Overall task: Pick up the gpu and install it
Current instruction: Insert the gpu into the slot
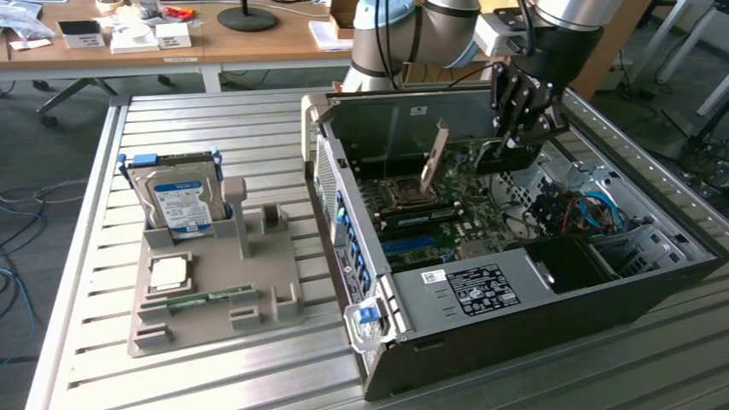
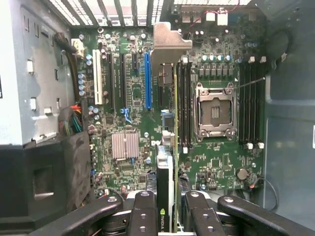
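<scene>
Slatted metal surface (image 1: 228,120) carries everything. Nearest the wrist camera, we see the end effector (image 2: 170,216) clenched on the gpu (image 2: 166,182), held edge-on inside the open computer case (image 1: 638,282), over the motherboard (image 2: 128,98), its metal bracket (image 2: 170,42) farthest from us. We judge the card light, stiff and fragile, best pinched by its bare edges, away from components. At lower left of the exterior view, the grey holder (image 1: 160,333) contains a hard drive (image 1: 177,201), a square chip (image 1: 169,272) and a memory stick (image 1: 211,297).
</scene>
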You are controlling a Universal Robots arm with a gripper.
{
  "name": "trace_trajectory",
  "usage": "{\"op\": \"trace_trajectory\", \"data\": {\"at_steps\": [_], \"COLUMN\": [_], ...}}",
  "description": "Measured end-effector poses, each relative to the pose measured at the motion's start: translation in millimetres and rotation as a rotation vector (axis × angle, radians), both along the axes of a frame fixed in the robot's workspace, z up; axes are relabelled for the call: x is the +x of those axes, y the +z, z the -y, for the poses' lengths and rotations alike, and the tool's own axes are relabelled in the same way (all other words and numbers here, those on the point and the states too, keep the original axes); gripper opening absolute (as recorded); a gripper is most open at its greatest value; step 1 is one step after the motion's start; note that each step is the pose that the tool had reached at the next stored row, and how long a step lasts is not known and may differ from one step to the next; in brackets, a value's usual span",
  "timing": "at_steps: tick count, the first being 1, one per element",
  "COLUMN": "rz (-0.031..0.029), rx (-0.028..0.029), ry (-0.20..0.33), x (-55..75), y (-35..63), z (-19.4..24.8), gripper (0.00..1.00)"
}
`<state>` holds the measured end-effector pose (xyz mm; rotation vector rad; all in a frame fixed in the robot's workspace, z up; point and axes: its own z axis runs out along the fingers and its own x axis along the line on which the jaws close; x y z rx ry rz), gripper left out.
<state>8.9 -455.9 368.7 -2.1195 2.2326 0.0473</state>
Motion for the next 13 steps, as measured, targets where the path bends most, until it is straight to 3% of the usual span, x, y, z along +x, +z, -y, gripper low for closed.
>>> {"op": "trace_trajectory", "data": {"at_steps": [13], "rz": [0.0], "rx": [-0.0014], "ry": [-0.01], "x": [-6.2], "y": [-6.4], "z": [1.5], "gripper": [0.27]}}
